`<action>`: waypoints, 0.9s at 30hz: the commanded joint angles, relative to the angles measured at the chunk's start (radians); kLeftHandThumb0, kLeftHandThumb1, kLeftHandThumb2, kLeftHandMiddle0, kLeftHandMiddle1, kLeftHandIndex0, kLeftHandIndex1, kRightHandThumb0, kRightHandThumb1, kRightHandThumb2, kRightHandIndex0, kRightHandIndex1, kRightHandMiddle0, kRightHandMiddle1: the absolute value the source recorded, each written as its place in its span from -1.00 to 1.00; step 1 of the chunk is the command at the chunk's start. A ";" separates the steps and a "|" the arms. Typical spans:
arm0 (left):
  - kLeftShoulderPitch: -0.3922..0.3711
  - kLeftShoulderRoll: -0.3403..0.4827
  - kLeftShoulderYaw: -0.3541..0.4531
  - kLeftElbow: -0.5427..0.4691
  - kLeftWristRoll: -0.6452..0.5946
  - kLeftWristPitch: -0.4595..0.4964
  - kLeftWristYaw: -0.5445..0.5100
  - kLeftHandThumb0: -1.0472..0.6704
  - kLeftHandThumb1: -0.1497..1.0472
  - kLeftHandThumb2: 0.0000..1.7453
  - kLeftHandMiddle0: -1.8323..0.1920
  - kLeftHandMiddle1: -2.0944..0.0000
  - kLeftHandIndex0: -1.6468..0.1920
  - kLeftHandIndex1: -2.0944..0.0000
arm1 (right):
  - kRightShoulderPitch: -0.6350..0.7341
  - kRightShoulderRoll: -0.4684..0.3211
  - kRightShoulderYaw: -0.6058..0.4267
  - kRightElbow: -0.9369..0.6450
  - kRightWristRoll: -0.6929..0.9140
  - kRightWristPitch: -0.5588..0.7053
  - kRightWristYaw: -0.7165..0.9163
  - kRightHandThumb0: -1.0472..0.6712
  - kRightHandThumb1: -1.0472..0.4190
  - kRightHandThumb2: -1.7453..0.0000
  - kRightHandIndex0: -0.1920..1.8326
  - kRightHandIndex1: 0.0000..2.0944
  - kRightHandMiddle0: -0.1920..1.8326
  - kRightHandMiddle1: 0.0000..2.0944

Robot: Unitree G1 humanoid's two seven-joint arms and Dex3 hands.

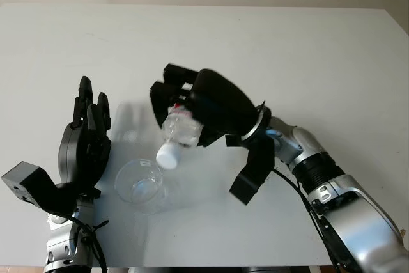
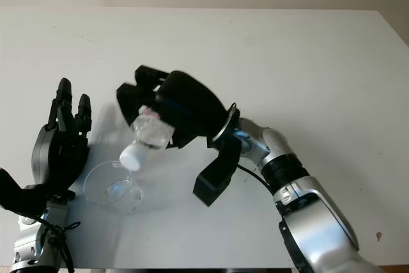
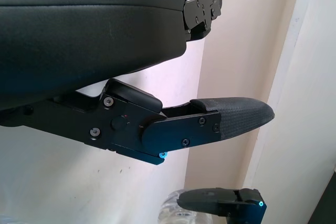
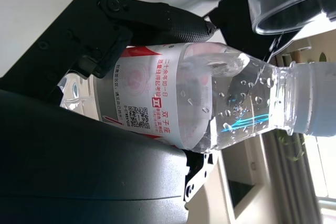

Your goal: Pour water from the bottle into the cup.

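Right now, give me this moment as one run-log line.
right hand: shut on bottle, tilted, capped mouth above cup | left hand: open, beside cup | cup: upright on table

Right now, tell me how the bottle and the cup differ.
The bottle is held tilted in the right hand, neck slightly up above the table; the cup stands upright on the table, beside the open left hand. The bottle wears a white cap and a red-and-white label; the cup is open-topped and plain. Both are clear plastic.
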 commanded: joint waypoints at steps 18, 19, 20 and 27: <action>0.019 -0.033 -0.013 0.063 0.004 -0.029 -0.016 -0.71 1.00 -0.35 0.99 0.95 1.00 0.96 | -0.098 0.059 0.084 -0.090 -0.065 0.287 -0.078 -0.01 -0.50 0.21 0.41 1.00 0.06 1.00; 0.019 -0.034 -0.013 0.066 0.004 -0.031 -0.018 -0.71 1.00 -0.35 0.99 0.95 1.00 0.96 | -0.105 0.059 0.087 -0.091 -0.070 0.297 -0.087 -0.02 -0.49 0.22 0.43 1.00 0.06 1.00; 0.019 -0.035 -0.012 0.067 0.004 -0.032 -0.018 -0.71 1.00 -0.36 0.99 0.95 1.00 0.96 | -0.112 0.059 0.091 -0.090 -0.076 0.306 -0.097 -0.04 -0.49 0.23 0.45 1.00 0.07 1.00; 0.021 -0.045 -0.013 0.072 0.002 -0.039 -0.020 -0.71 1.00 -0.37 0.98 0.95 1.00 0.96 | -0.161 0.036 0.141 -0.102 -0.167 0.375 -0.184 -0.10 -0.48 0.29 0.44 1.00 0.15 1.00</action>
